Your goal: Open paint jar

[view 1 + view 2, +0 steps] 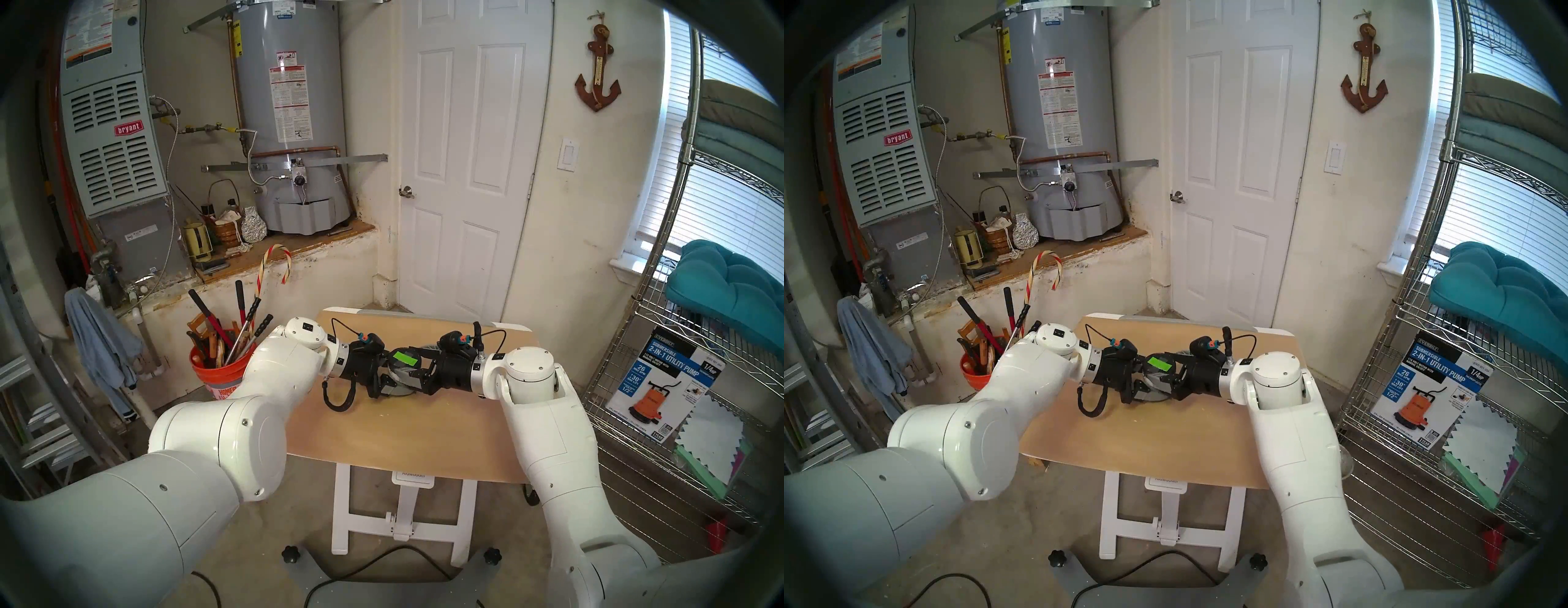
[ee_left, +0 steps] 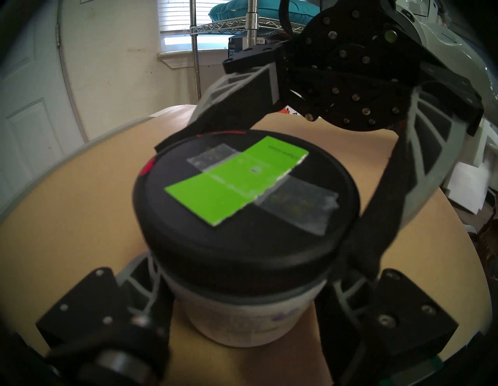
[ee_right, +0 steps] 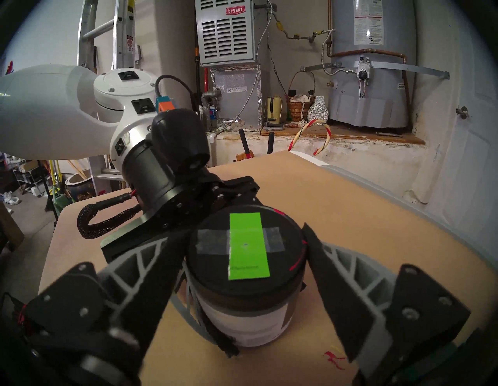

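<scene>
Garage clutter is seen along the left wall: a Bryant furnace point(image 1: 108, 140), a blue towel point(image 1: 99, 339) hung low, and an orange bucket point(image 1: 216, 378) crammed with long-handled tools and a striped candy cane point(image 1: 275, 267). A grey water heater point(image 1: 288, 114) is set on a raised wooden ledge beside a wicker basket point(image 1: 225, 225). Further right, a white panelled door point(image 1: 466, 161) is shut, and a rusty anchor ornament point(image 1: 597, 72) is hung on the cream wall.

At centre, a tan tabletop point(image 1: 415, 424) on a white folding stand is occupied by the paint jar point(image 1: 401, 375), stood upright near the middle. Its black lid point(image 2: 242, 204), still on, is marked by a bright green strip point(image 2: 234, 178) taped across. The jar's pale body is clamped from the left by the left gripper point(image 2: 242, 296). The lid is flanked by the fingers of the right gripper point(image 3: 242, 269), reaching from the right; whether they press on it cannot be told.

At far right, a wire shelving rack point(image 1: 679, 297) is loaded with a teal cushion point(image 1: 729, 284) and a boxed utility pump point(image 1: 662, 382), before a blinded window.
</scene>
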Controlling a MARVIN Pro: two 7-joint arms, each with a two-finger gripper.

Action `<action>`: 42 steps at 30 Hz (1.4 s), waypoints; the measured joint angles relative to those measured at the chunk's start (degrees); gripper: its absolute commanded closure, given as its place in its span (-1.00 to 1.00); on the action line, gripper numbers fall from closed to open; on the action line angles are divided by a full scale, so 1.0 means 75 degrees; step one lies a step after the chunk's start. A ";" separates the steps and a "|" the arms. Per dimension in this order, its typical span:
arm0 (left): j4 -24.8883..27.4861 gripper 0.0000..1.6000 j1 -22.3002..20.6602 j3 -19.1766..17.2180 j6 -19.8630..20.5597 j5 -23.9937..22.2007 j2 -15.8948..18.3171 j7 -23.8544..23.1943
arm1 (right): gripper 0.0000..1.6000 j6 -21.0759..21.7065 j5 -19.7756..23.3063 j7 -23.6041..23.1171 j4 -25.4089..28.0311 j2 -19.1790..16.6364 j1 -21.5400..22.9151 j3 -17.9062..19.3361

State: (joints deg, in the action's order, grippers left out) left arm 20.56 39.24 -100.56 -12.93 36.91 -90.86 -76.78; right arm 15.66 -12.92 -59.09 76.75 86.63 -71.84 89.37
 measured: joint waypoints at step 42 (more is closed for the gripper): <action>0.0006 1.00 -0.0020 -0.0188 -0.0019 0.0177 0.0022 0.0138 | 1.00 -0.1252 -0.0071 -0.0699 -0.1490 -0.0323 0.1044 -0.0310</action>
State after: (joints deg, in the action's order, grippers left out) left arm 20.61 39.09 -101.98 -13.07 38.24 -90.69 -75.75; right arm 6.28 -13.45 -64.33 65.57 84.21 -64.01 87.05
